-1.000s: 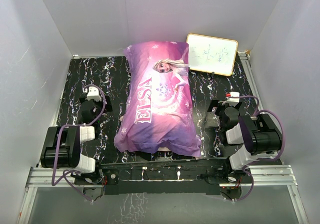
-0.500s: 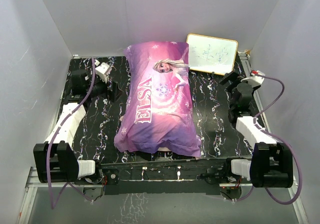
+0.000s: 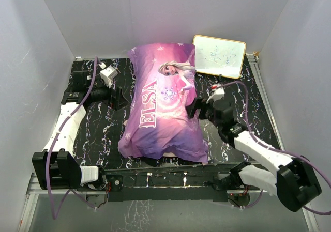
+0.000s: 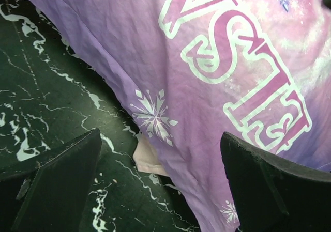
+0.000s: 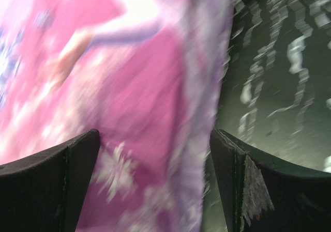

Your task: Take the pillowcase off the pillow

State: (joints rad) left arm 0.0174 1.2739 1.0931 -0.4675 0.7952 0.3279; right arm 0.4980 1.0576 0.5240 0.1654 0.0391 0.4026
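Note:
The purple-pink pillowcase [image 3: 164, 103] with the Elsa print and white "ELSA" lettering lies lengthwise in the middle of the table, stuffed full. The pillow is hidden inside it. My left gripper [image 3: 118, 96] is at the case's left edge, open. In the left wrist view its fingers [image 4: 57, 185] straddle the purple edge [image 4: 217, 61] and a pale pink flap [image 4: 147, 159] on the table. My right gripper [image 3: 194, 109] is at the case's right edge, open. In the blurred right wrist view its fingers [image 5: 46, 190] straddle the pink fabric [image 5: 129, 87] and its purple border.
A small framed whiteboard [image 3: 219, 56] leans at the back right, close to the pillowcase's far corner. The black marbled table [image 3: 103, 134] is walled in by white panels on three sides. A metal rail with the arm bases runs along the near edge.
Both arms unfolded from near their bases. The left gripper reached out and swung in to the case's left edge. The right one went out to the far right, then in to the right edge.

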